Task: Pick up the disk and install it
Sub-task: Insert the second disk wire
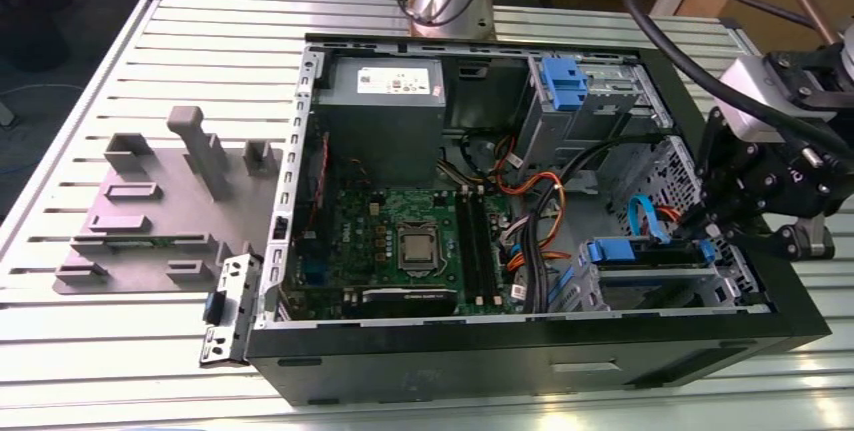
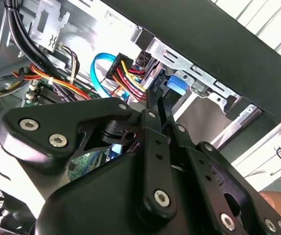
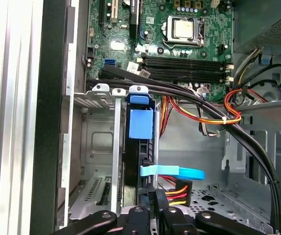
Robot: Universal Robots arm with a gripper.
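gripper (image 3: 152, 208): fingers pressed together, holding nothing, tips against the disk's end so it can be pushed along the bay.
disk (image 3: 139, 147): on edge in the drive cage (image 3: 99, 147), blue carrier tab (image 3: 140, 122) towards the motherboard.
cables (image 3: 179, 188): just beside the gripper.
motherboard (image 3: 179, 44): beyond the cage.

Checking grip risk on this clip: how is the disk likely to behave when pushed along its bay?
The disk stands on edge inside the drive cage, so it probably slides stiffly rather than tipping. Its blue plastic carrier looks thin and may flex a little under side load. The gripper sits at its end.
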